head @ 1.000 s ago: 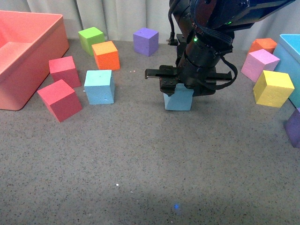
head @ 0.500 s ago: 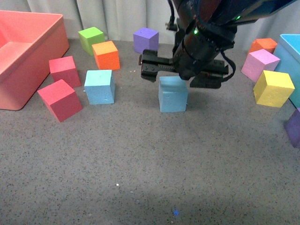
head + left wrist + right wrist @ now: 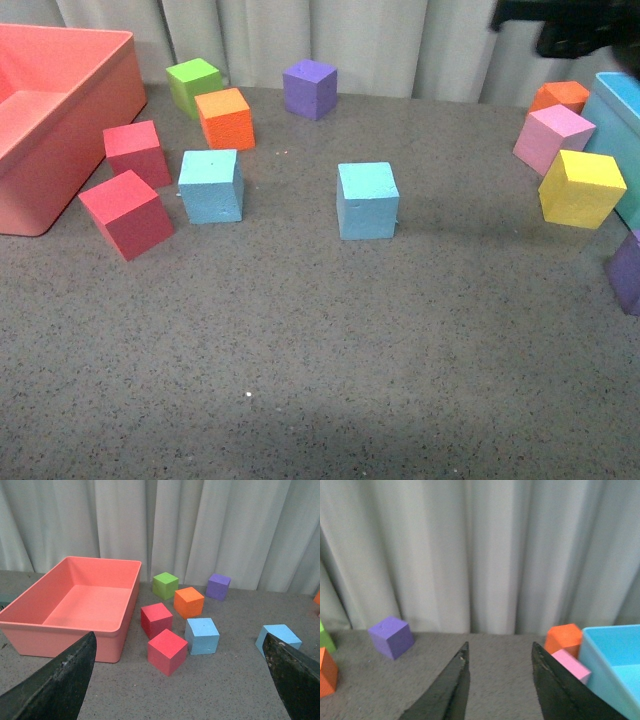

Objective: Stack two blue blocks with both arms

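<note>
Grey speckled tabletop (image 3: pixel 320 400) runs back to a pale pleated curtain (image 3: pixel 470 540). Facing that curtain, the right gripper (image 3: pixel 500 645) is raised, its black fingers spread with nothing between them. Only a dark blurred part of the right arm (image 3: pixel 565 25) shows in the front view. The left gripper (image 3: pixel 179 637) is also spread wide and empty. Both blue blocks rest flat on the table, apart and unstacked. The central matte sky-blue foam cube (image 3: pixel 367 200) stands alone. The left matte sky-blue foam cube (image 3: pixel 211 186) sits near a red foam cube (image 3: pixel 127 212), just in front of an orange foam cube (image 3: pixel 226 117), with the coral plastic bin (image 3: pixel 95 120) beyond.
</note>
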Robot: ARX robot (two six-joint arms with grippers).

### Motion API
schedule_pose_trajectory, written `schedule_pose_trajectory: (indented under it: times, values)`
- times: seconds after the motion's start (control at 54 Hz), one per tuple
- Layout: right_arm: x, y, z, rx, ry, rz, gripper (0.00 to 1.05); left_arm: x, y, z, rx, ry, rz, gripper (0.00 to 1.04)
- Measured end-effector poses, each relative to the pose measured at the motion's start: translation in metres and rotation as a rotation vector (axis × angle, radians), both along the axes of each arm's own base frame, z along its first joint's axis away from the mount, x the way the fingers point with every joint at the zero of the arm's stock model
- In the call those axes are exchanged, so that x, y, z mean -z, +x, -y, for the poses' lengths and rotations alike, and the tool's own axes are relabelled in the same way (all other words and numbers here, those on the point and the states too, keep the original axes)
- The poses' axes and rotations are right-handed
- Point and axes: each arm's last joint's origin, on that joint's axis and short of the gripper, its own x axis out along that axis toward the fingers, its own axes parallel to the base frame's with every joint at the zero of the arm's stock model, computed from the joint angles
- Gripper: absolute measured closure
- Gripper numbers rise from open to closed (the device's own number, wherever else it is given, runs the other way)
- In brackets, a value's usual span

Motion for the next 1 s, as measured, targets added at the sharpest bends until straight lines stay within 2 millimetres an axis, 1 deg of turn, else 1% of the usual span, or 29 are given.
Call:
schedule_pose_trajectory:
  times: [0.037, 0.074, 0.093, 0.148, 0.204, 0.278, 0.407, 0.537, 0.704, 0.963, 1.0]
  values:
    - [-0.003, -0.008, 0.008, 0.008, 0.0, 0.01, 0.76, 0.0, 0.0, 0.0, 0.0, 0.0, 0.0, 0.07]
    - [-0.005, -0.022, 0.018, 0.011, -0.007, 0.008, 0.85, 0.0, 0.0, 0.0, 0.0, 0.0, 0.0, 0.07]
    - [-0.004, -0.025, 0.02, 0.011, -0.009, 0.006, 0.87, 0.0, 0.0, 0.0, 0.0, 0.0, 0.0, 0.07]
    - [-0.001, -0.04, 0.028, 0.002, -0.02, -0.015, 0.98, 0.0, 0.0, 0.0, 0.0, 0.0, 0.0, 0.07]
    - [0.001, -0.052, 0.034, -0.001, -0.03, -0.034, 1.04, 0.0, 0.0, 0.0, 0.0, 0.0, 0.0, 0.07]
    - [-0.002, -0.064, 0.041, -0.007, -0.034, -0.055, 1.04, 0.0, 0.0, 0.0, 0.0, 0.0, 0.0, 0.07]
    - [-0.012, -0.086, 0.052, -0.007, -0.026, -0.017, 1.04, 0.0, 0.0, 0.0, 0.0, 0.0, 0.0, 0.07]
    - [-0.01, -0.105, 0.063, 0.004, -0.028, -0.028, 1.04, 0.0, 0.0, 0.0, 0.0, 0.0, 0.0, 0.07]
    - [-0.01, -0.125, 0.07, 0.0, -0.028, -0.032, 1.04, 0.0, 0.0, 0.0, 0.0, 0.0, 0.0, 0.07]
    - [-0.01, -0.15, 0.079, -0.002, -0.027, -0.035, 1.04, 0.0, 0.0, 0.0, 0.0, 0.0, 0.0, 0.07]
    - [-0.01, -0.153, 0.083, -0.021, -0.027, -0.035, 1.04, 0.0, 0.0, 0.0, 0.0, 0.0, 0.0, 0.07]
